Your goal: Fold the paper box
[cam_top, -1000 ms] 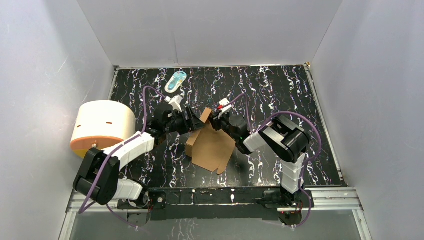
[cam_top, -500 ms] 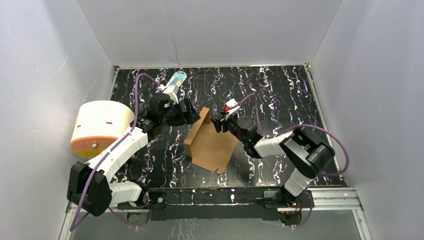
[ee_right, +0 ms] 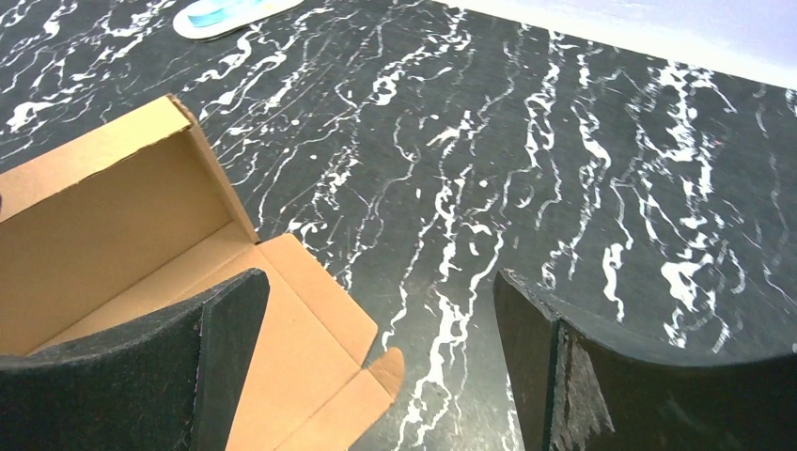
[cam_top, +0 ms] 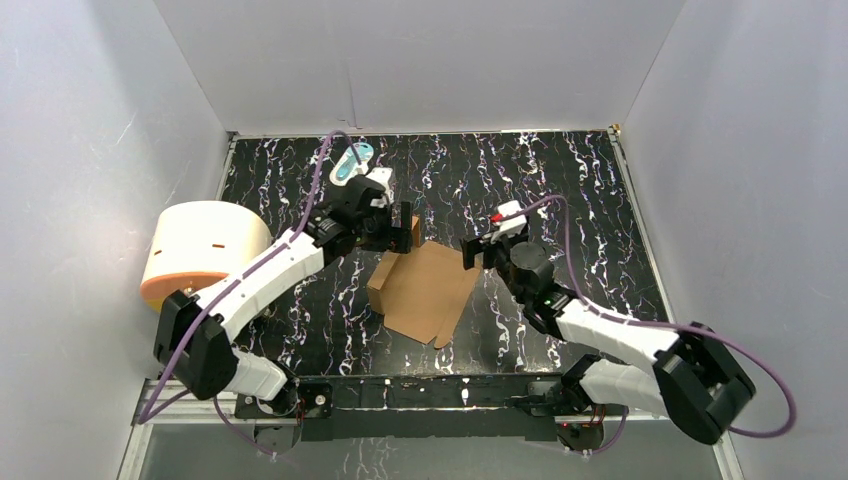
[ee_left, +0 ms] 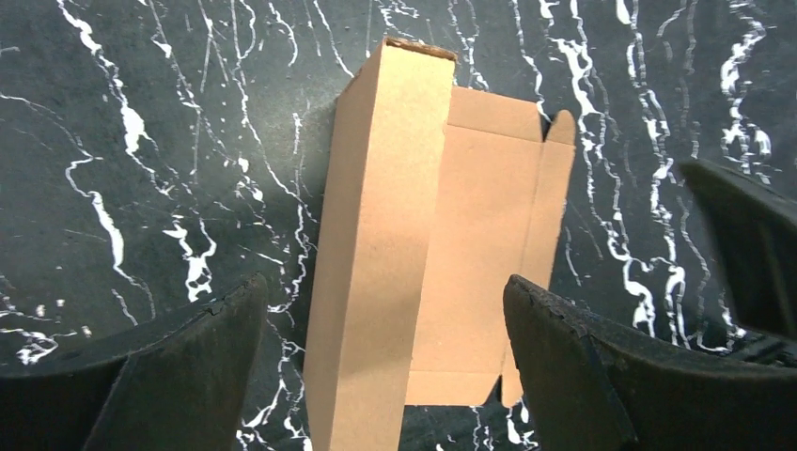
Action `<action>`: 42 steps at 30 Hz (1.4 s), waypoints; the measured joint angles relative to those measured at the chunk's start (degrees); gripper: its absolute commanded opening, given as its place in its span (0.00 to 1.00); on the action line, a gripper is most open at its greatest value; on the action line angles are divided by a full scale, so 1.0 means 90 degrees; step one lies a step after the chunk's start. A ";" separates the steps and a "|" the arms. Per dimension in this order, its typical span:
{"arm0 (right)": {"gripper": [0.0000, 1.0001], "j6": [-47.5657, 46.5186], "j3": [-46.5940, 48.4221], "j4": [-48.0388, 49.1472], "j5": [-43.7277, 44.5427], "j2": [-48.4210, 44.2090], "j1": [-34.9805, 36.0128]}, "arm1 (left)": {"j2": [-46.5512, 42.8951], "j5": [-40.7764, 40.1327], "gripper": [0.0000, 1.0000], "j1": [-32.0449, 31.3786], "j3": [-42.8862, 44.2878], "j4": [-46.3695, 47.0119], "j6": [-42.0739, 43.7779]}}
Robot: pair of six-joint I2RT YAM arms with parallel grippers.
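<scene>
The paper box [cam_top: 422, 288] is brown cardboard lying mid-table, partly folded: one long wall stands up along its left side, and the rest lies flat with its flaps spread. My left gripper [cam_top: 400, 232] hovers open over the box's far end. In the left wrist view its gripper [ee_left: 383, 287] straddles the raised wall of the box [ee_left: 376, 235] without touching it. My right gripper [cam_top: 477, 252] is open just right of the box. In the right wrist view the gripper [ee_right: 378, 282] holds nothing, with the box [ee_right: 122, 225] by its left finger.
A large white-and-orange cylinder [cam_top: 205, 255] sits at the table's left edge beside the left arm. A small teal-white packet [cam_top: 351, 162] lies near the back wall, and the packet [ee_right: 216, 11] also shows at the top of the right wrist view. White walls enclose three sides.
Both grippers have opened wider, and the right has let go of the box's raised flap. The left gripper rose toward the far side, the right drew off to the right. The box has settled on the table.
</scene>
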 measured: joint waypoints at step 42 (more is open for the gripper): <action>0.95 0.2458 0.3189 -0.5914 -0.0544 0.0155 -0.0085 | -0.0032 0.1729 0.30 0.1348 -0.1477 0.1231 -0.1302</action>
